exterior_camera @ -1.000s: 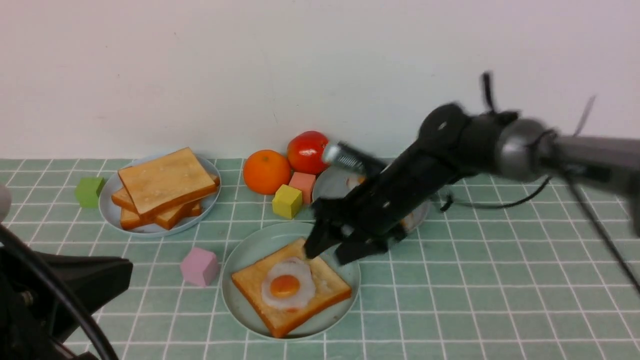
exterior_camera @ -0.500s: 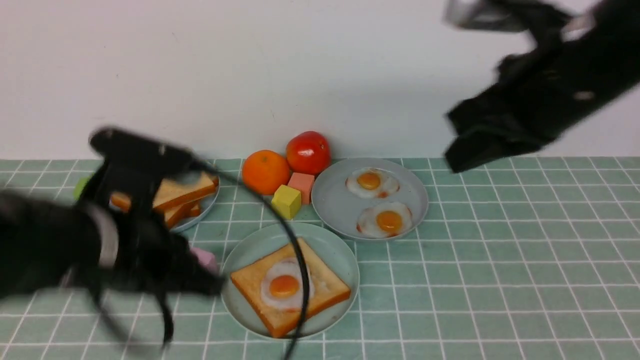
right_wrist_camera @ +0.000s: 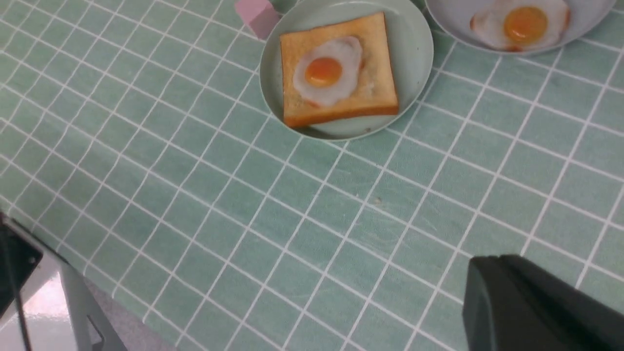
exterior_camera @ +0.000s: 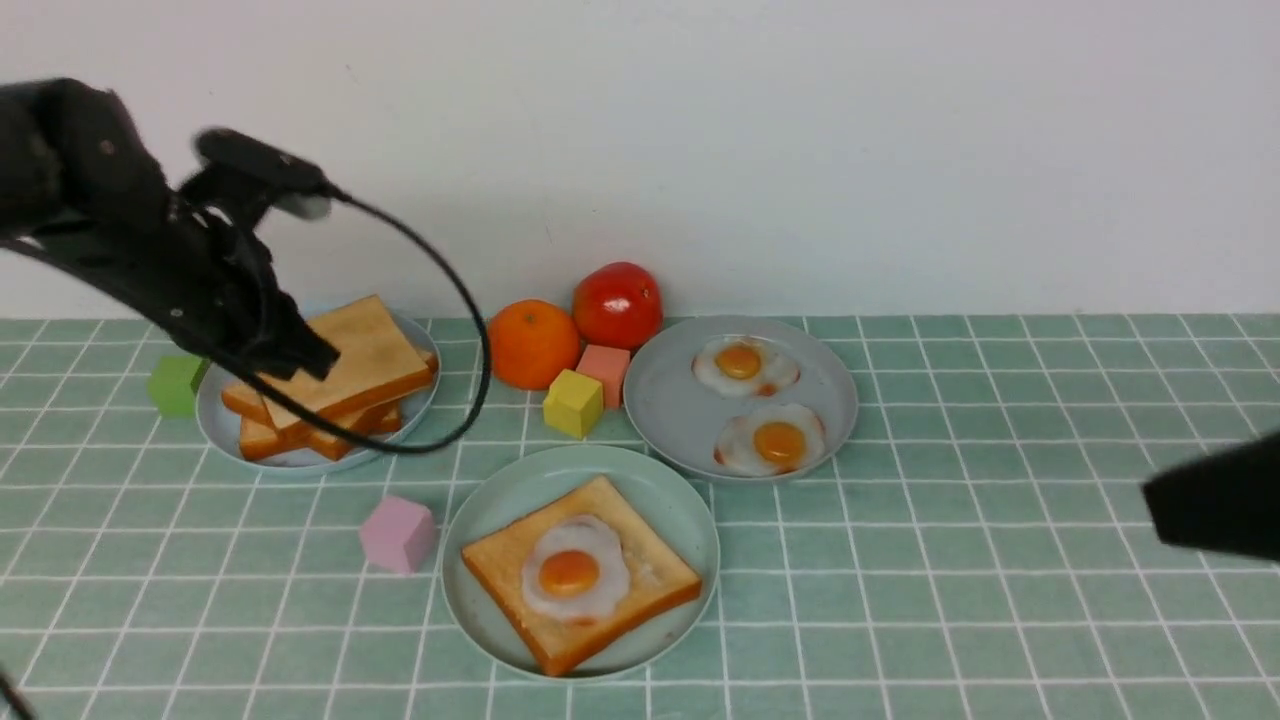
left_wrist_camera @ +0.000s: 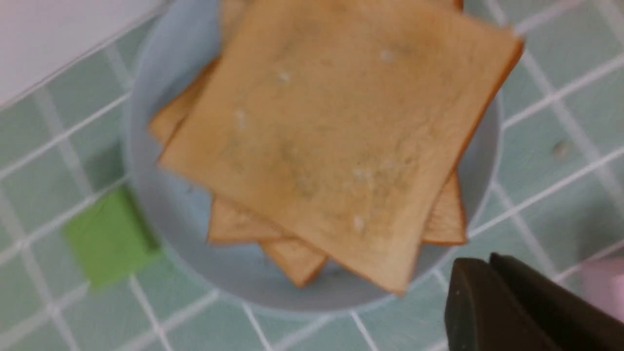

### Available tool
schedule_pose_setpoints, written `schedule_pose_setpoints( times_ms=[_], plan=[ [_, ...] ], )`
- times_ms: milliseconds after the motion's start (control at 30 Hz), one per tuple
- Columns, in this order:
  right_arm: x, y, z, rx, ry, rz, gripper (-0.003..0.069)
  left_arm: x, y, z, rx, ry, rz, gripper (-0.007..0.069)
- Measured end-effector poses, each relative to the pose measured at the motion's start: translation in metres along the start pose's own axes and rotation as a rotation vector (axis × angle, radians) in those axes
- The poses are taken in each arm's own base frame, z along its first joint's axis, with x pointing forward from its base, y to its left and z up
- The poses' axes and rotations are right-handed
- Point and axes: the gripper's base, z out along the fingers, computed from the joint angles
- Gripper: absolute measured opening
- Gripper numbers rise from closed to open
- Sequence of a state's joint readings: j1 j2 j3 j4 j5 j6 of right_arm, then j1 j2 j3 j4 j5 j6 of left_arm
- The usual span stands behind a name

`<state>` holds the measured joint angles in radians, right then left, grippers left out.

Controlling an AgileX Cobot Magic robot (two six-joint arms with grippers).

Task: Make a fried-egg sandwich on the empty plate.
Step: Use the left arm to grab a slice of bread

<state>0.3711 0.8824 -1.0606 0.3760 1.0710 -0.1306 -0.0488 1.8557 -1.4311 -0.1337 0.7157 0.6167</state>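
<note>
A square golden-brown toast slice, topped with fried egg, is turned cornerwise; the black left claw is nearly shut.

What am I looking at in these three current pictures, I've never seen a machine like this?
These show a robot with two jointed arms. One picture looks forward from between the arms; the other two come from cameras on the left and right wrists.

On the green tiled surface, a pale green plate holds a toast slice topped with a fried egg. Beyond are a grey plate with two more eggs, a plate of stacked toast, an orange, a tomato and small coloured blocks.

The left pincer is over the stacked toast. Nothing visible is being lifted.
</note>
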Motion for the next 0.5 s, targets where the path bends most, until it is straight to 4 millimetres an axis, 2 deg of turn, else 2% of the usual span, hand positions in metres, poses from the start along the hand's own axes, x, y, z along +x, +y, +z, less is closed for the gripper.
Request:
schedule_pose_setpoints(
  times_ms=[133,167,233,300,400,500],
  plan=[
    [0.004,0.003,-0.009,0.000,-0.030,-0.011,0.0011,0.002,0.002,0.028,0.017,0.040,0.082,0.0198],
    [0.004,0.003,-0.009,0.000,-0.031,-0.011,0.0012,0.002,0.002,0.028,0.015,0.038,0.082,0.0206],
    [0.004,0.003,-0.010,-0.003,-0.034,-0.011,0.0015,0.004,0.004,0.042,0.008,0.051,0.103,0.0303],
    [0.004,0.003,-0.010,-0.005,-0.034,-0.010,0.0017,0.006,0.005,0.051,-0.002,0.056,0.119,0.0360],
    [0.004,0.004,-0.009,-0.011,-0.034,-0.005,0.0020,0.007,0.005,0.059,-0.007,0.056,0.123,0.0382],
    [0.003,0.004,-0.009,-0.011,-0.041,-0.002,0.0022,0.007,0.006,0.064,-0.015,0.049,0.124,0.0355]
  ],
)
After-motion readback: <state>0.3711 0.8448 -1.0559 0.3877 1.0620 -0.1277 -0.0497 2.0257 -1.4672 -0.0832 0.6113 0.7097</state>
